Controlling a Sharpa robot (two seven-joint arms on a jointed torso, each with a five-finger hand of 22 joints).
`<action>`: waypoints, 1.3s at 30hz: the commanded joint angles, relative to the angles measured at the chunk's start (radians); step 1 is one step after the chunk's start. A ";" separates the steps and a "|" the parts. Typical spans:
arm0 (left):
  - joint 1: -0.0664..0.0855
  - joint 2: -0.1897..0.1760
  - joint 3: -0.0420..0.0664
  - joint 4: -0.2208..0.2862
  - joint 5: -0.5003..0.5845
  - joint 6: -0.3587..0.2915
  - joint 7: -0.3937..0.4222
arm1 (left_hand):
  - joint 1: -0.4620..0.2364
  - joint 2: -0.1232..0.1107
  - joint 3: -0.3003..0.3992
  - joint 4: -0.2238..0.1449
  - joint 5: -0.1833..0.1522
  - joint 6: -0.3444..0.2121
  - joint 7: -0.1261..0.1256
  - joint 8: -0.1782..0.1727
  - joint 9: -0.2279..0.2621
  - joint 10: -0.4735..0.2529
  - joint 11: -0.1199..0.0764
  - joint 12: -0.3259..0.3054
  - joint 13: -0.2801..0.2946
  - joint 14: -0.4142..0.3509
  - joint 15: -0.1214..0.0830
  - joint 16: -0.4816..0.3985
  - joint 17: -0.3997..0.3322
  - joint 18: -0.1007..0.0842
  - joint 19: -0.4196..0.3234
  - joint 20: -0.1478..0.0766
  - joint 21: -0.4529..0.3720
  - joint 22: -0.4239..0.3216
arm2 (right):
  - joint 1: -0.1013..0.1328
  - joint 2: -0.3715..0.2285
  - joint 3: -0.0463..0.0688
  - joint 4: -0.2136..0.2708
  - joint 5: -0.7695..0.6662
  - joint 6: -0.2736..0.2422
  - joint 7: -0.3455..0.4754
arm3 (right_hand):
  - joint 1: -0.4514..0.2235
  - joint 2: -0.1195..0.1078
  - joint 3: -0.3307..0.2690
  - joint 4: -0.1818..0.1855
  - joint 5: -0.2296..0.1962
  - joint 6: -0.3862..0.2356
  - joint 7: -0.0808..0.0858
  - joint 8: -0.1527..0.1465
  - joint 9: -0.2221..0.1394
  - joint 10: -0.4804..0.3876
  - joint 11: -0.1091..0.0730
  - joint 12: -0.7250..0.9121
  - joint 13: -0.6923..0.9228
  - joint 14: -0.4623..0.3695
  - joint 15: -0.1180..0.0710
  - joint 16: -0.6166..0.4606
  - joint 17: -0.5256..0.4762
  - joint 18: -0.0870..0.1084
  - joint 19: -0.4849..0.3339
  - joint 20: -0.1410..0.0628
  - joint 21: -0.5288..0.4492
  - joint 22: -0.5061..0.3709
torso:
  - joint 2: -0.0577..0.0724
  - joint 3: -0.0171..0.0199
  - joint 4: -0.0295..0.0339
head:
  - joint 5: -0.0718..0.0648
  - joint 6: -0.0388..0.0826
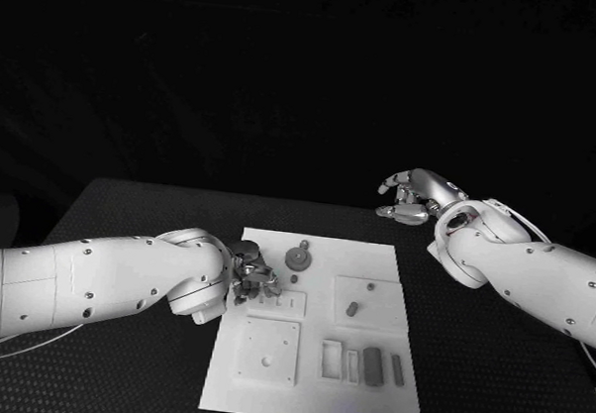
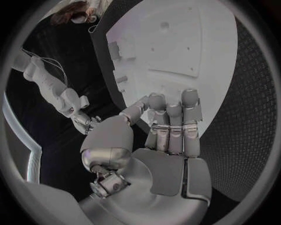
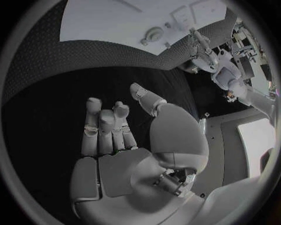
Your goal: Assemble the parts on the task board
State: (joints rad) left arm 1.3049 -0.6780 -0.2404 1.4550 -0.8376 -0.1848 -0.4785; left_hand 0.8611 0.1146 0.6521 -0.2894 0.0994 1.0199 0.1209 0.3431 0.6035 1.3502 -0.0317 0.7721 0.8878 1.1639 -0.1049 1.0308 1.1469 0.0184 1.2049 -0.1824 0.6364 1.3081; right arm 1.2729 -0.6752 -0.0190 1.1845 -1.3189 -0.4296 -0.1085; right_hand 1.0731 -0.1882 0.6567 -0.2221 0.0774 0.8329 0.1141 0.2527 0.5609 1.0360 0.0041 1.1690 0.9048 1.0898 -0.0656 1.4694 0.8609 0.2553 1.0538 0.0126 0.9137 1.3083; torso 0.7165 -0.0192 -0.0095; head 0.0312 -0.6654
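The white task board (image 1: 317, 368) lies in the middle of the black table. On it are a grey gear (image 1: 297, 258), a small grey peg (image 1: 352, 309) in a square plate, and grey bars (image 1: 372, 366) near the front. My left hand (image 1: 252, 273) sits low at the board's left edge, just beside the gear. Its fingers (image 2: 170, 124) are curled in with the thumb close to them, and I see nothing between them. My right hand (image 1: 416, 199) hangs raised beyond the board's far right corner, over bare table. It holds nothing, its fingers (image 3: 105, 124) loosely bent and its thumb apart.
A recessed square plate (image 1: 267, 351) occupies the board's front left. The board (image 2: 187, 47) spreads out beyond my left hand, and the right wrist view shows the board (image 3: 117, 23) and gear (image 3: 154, 33) far off. Black table (image 1: 509, 388) surrounds the board.
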 commanded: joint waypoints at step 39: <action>-0.034 0.069 0.002 -0.067 -0.067 0.039 -0.050 | -0.073 0.004 0.013 0.002 0.024 0.147 -0.106 -0.016 0.262 -0.046 -0.063 0.126 0.073 0.005 -0.073 0.148 -0.064 0.045 0.046 -0.082 0.105 0.023 | 0.000 0.010 0.001 0.014 0.023 0.023 0.020 | 0.013 0.018 -0.008 -0.010 0.001 0.040 0.041 -0.003 -0.003 -0.098 0.040 0.007 -0.003 -0.003 0.004 0.003 0.001 0.007 -0.007 0.006 -0.004 0.015 | 0.001 -0.0001 -0.0038 | -0.011 -0.032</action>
State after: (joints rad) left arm 1.2719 -0.6125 -0.2391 1.3876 -0.8940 -0.1606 -0.5291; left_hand 0.7915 0.1086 0.6600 -0.2901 0.1199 1.0344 0.1035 0.3245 0.7536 1.3450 -0.0469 0.8912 0.9611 1.1766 -0.1338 1.1726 1.0833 0.0170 1.2169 -0.2169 0.7399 1.3076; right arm 1.2729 -0.6662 -0.0184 1.1959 -1.2951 -0.4204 -0.0989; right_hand 1.0849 -0.1764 0.6514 -0.2275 0.0774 0.8312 0.1158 0.2527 0.5591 1.0324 0.0076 1.1729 0.9030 1.0898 -0.0653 1.4694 0.8608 0.2482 1.0503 0.0162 0.9138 1.3083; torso 0.7175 -0.0192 -0.0128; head 0.0207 -0.6964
